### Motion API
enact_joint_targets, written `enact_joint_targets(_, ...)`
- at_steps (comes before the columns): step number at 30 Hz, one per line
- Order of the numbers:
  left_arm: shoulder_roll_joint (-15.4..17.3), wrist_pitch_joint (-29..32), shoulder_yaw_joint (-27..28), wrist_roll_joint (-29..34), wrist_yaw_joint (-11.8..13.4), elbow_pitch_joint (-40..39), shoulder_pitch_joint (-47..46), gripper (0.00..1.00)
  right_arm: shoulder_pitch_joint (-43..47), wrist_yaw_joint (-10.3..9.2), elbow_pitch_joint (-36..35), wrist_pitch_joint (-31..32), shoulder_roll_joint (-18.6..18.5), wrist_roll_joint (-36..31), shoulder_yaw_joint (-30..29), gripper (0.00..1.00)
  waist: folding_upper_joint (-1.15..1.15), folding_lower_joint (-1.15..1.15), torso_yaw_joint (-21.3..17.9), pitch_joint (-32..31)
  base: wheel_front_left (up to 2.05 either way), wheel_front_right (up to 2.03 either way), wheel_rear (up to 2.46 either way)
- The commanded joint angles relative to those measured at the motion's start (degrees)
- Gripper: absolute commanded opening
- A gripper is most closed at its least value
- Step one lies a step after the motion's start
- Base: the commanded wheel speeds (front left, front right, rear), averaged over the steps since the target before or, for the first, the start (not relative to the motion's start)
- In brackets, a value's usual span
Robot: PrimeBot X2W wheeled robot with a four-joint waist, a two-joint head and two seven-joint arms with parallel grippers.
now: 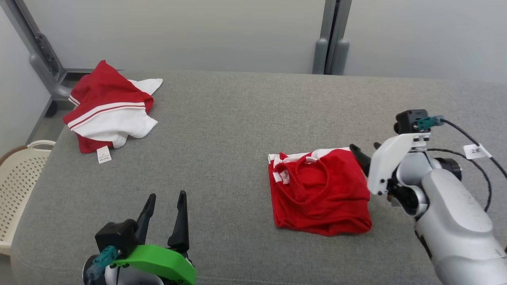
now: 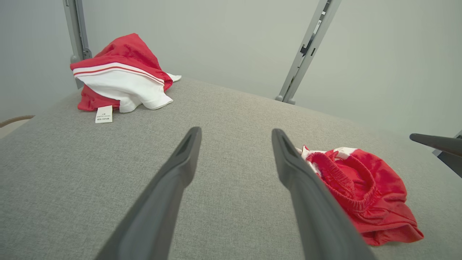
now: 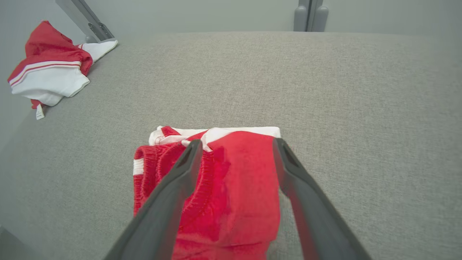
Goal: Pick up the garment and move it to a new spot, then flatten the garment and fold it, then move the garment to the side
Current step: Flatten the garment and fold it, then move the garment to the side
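Garment [image 1: 319, 190] folded, just beside right tool [image 1: 365, 147]

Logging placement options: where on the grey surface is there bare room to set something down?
Free: the wide middle of the surface between the crumpled garment and the folded garment; also the far right corner. Crowded: around the folded garment, where the right tool hovers.

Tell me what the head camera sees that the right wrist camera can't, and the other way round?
Head view: a basket beside the table, the left jaws standing open, and the right arm with its white wrist. Right wrist view: the gap between the right jaws, open wide at the folded garment. Both: that garment, the crumpled garment at the far left, and the grey table.
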Motion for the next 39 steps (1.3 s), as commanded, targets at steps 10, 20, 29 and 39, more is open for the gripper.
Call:
enact_joint_targets(10, 2.2, 2.0, -0.7, 1.7, 0.7, -2.2, -1.9, 1.0, 4.7, 0.0, -2.5, 8.7, -6.5, 4.6, -4.4, 1.0, 0.0, 0.0, 1.6, 2.3, 0.0, 0.0, 0.0)
enact_joint_targets(20, 3.0, 3.3, -1.1, 2.6, 0.9, -3.1, -4.2, 1.0, 3.5, 0.0, 1.6, 9.5, -8.0, 9.6, -4.8, 1.0, 0.0, 0.0, 4.7, 5.3, 0.0, 0.0, 0.0)
enact_joint_targets(29, 2.7, 2.9, -0.9, 2.7, 1.1, -3.1, -4.9, 1.0, 1.6, 0.0, 7.0, 9.5, -7.8, 13.3, -5.1, 1.0, 0.0, 0.0, 7.2, 7.2, 0.0, 0.0, 0.0)
enact_joint_targets(39, 2.4, 2.3, -0.8, 2.4, 1.1, -2.8, -5.6, 1.0, -0.4, 0.0, 10.4, 7.7, -7.2, 13.8, -1.1, 0.39, 0.0, 0.0, 8.0, 8.1, 0.0, 0.0, 0.0)
